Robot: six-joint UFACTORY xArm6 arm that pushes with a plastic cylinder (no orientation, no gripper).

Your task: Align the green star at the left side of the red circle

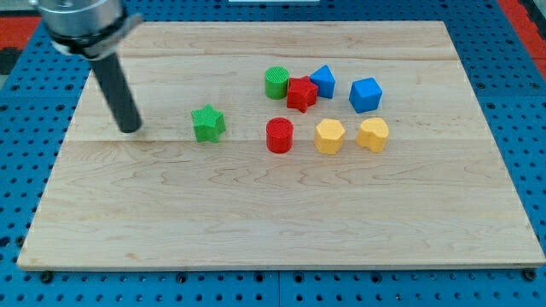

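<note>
The green star [208, 124] lies on the wooden board [256, 222], left of centre. The red circle [279, 135], a short cylinder, stands to the star's right with a gap of about one block's width between them. My tip [130, 130] rests on the board to the left of the green star, roughly level with it and well apart from it. The rod rises from the tip toward the view's top left.
A green cylinder [276, 83], a red star [301, 93] and a blue triangular block [322, 81] cluster above the red circle. A blue cube [365, 94] sits at their right. A yellow hexagon [329, 136] and another yellow block [373, 134] lie right of the red circle.
</note>
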